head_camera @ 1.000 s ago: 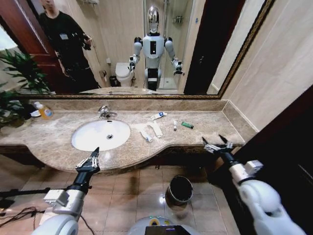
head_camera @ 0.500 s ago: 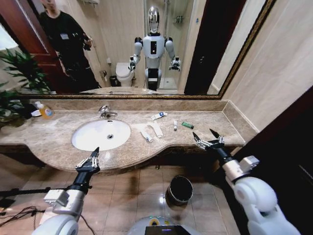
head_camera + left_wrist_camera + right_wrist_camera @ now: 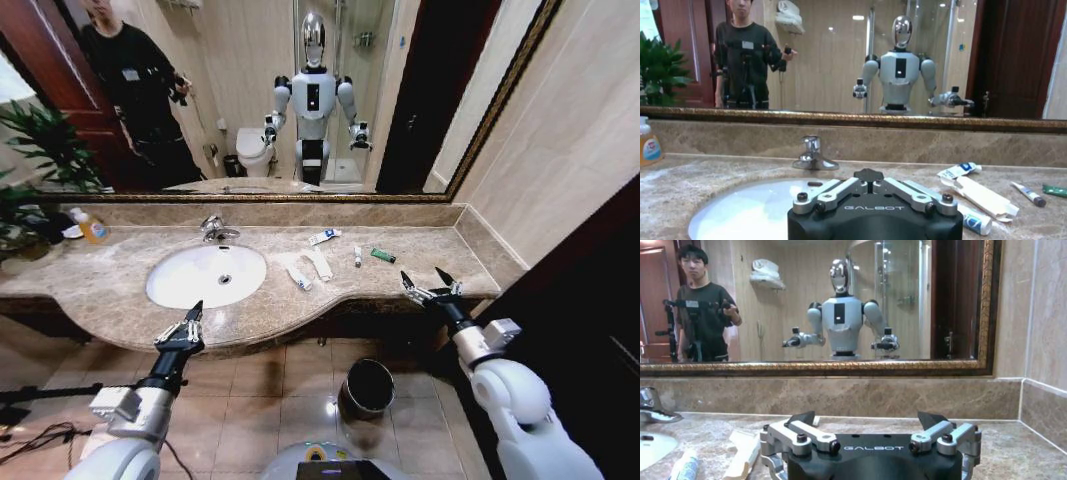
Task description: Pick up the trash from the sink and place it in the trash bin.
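Since a moment ago right gripper [image 3: 428,287] drifts slightly rightward at counter [image 3: 120,290] edge, jaws apart, empty: approach step, next reaching dark green packet [image 3: 383,256]; left gripper [image 3: 183,328] idle, jaws closed.

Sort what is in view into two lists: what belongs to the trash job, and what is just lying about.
Job:
- white tubes on the counter beside the sink
- blue-and-white packet
- small tube
- dark green packet
- trash bin on the floor
- right end effector, open, at the counter edge
- left end effector, closed, waiting

Lying about:
- orange-liquid bottle
- faucet
- plant
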Controlling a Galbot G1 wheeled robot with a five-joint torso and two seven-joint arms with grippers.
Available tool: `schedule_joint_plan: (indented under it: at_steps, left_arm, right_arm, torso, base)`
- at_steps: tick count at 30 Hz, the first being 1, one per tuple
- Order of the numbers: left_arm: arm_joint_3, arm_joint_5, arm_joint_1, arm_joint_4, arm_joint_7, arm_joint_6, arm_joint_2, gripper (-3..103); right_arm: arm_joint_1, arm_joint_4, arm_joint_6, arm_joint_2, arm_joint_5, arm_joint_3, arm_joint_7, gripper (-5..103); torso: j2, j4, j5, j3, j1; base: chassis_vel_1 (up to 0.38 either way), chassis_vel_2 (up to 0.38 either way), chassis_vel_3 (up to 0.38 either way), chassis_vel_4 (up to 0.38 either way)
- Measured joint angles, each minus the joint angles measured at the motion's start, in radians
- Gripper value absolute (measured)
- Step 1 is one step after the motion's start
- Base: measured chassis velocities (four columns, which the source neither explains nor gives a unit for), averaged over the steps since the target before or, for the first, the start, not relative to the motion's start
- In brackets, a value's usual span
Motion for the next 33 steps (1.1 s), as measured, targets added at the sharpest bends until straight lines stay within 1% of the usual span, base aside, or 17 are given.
schedule_joint_plan:
  at_steps: [7,9,10,13,16,19,20,23,24,27,28,31,33]
  left_arm:
    - [0.000,0.000,0.000,0.000,0.000,0.000,0.000,0]
    - [0.000,0.000,0.000,0.000,0.000,0.000,0.000,0]
    - [0.000,0.000,0.000,0.000,0.000,0.000,0.000,0]
    - [0.000,0.000,0.000,0.000,0.000,0.000,0.000,0]
    - [0.000,0.000,0.000,0.000,0.000,0.000,0.000,0]
    - [0.000,0.000,0.000,0.000,0.000,0.000,0.000,0]
    - [0.000,0.000,0.000,0.000,0.000,0.000,0.000,0]
    - [0.000,0.000,0.000,0.000,0.000,0.000,0.000,0]
    - [0.000,0.000,0.000,0.000,0.000,0.000,0.000,0]
    - [0.000,0.000,0.000,0.000,0.000,0.000,0.000,0]
    - [0.000,0.000,0.000,0.000,0.000,0.000,0.000,0]
    - [0.000,0.000,0.000,0.000,0.000,0.000,0.000,0]
    - [0.000,0.000,0.000,0.000,0.000,0.000,0.000,0]
  right_arm:
    - [0.001,-0.017,0.008,-0.008,0.000,-0.008,-0.040,100]
    - [0.007,-0.024,0.002,-0.010,0.001,-0.009,-0.071,100]
    - [0.007,-0.024,0.002,-0.010,0.001,-0.009,-0.071,100]
    - [0.022,-0.048,-0.005,-0.017,0.005,-0.008,-0.103,100]
    - [0.041,-0.065,-0.021,-0.026,0.006,-0.009,-0.111,100]
    - [0.084,-0.100,-0.064,-0.054,0.020,-0.015,-0.130,100]
    - [0.084,-0.100,-0.064,-0.054,0.020,-0.015,-0.130,100]
    - [0.154,-0.159,-0.101,-0.089,0.027,-0.027,-0.169,100]
    - [0.154,-0.159,-0.101,-0.089,0.027,-0.027,-0.169,100]
    - [0.240,-0.249,-0.129,-0.132,0.038,-0.036,-0.220,100]
    - [0.240,-0.249,-0.129,-0.132,0.038,-0.036,-0.220,100]
    - [0.324,-0.349,-0.143,-0.167,0.036,-0.053,-0.282,100]
    - [0.350,-0.375,-0.155,-0.174,0.042,-0.067,-0.288,100]
  torso:
    - [0.000,0.0000,0.0001,0.000,0.000]
    - [0.000,0.0000,0.0000,0.000,0.000]
    - [0.000,0.0000,0.0000,0.000,0.000]
    - [0.000,-0.0001,0.0001,0.000,0.000]
    - [0.000,-0.0001,0.0002,0.000,0.000]
    - [0.000,0.0000,0.0000,0.000,0.000]
    - [0.000,0.0000,0.0000,0.000,0.000]
    - [0.000,0.0000,0.0002,0.000,0.000]
    - [0.000,0.0000,0.0002,0.000,0.000]
    - [0.000,0.0001,0.0001,0.000,0.000]
    - [0.000,0.0001,0.0001,0.000,0.000]
    - [0.000,-0.0001,0.0000,0.000,0.000]
    - [0.000,-0.0001,0.0002,0.000,0.000]
  base:
    - [0.000,0.000,0.000,0.000]
    - [0.000,0.000,0.000,0.000]
    - [0.000,0.000,0.000,0.000]
    - [0.000,0.000,0.000,0.000]
    - [0.000,0.000,0.000,0.000]
    - [0.000,0.000,0.000,0.000]
    - [0.000,0.000,0.000,0.000]
    - [0.000,0.000,0.000,0.000]
    - [0.000,0.000,0.000,0.000]
    - [0.000,0.000,0.000,0.000]
    - [0.000,0.000,0.000,0.000]
    - [0.000,0.000,0.000,0.000]
    - [0.000,0.000,0.000,0.000]
